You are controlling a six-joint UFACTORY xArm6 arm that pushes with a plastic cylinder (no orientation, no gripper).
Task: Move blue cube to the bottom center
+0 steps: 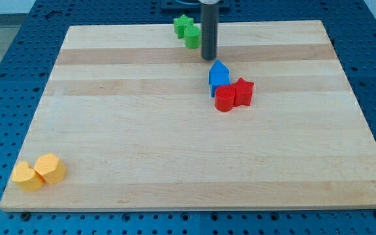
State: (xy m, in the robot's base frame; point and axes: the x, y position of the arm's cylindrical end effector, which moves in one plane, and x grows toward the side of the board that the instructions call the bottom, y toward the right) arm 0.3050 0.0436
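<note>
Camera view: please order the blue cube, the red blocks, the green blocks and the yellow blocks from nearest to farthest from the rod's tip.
Measured from my tip:
1. Blue cube, just below the tip, slightly toward the view's right.
2. Green blocks, up and left of the tip, near the board's top edge.
3. Red blocks, below the blue cube; close to the green ones in rank.
4. Yellow blocks, bottom-left corner, plainly farthest.

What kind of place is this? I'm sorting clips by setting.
Likely a robotics lab bench: a wooden board on a blue perforated table, coloured blocks like the blue cube, and my tip.
</note>
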